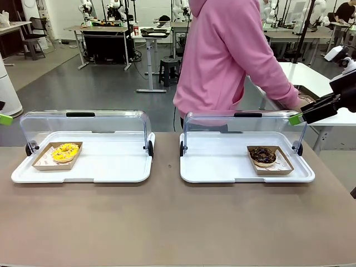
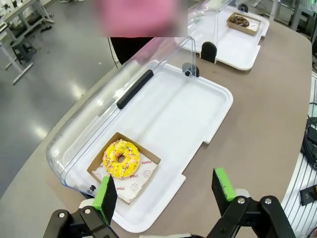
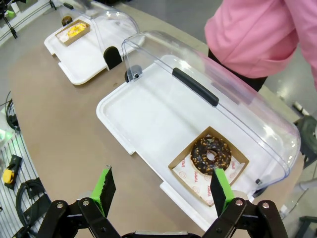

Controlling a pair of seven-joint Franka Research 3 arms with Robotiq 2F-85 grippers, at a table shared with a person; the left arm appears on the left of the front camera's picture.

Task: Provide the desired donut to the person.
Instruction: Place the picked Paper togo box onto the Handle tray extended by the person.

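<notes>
A yellow sprinkled donut (image 1: 65, 152) (image 2: 121, 158) lies in a cardboard tray at the left end of the left white tray (image 1: 105, 167). A chocolate donut (image 1: 263, 156) (image 3: 211, 154) lies in its own cardboard tray at the right end of the right white tray (image 1: 217, 167). Both clear lids are rolled back. The person (image 1: 233, 55) in a pink hoodie stands behind the right tray, turned to the right. My left gripper (image 2: 164, 191) hovers open above the table's edge near the yellow donut. My right gripper (image 3: 162, 189) hovers open above the chocolate donut's side.
One green pad (image 1: 5, 118) shows at the left edge and another green pad (image 1: 295, 118) above the right tray's lid. A white side table (image 1: 311, 78) stands at the right, where the person's hand rests. The brown tabletop (image 1: 167, 222) lies bare in front of the trays.
</notes>
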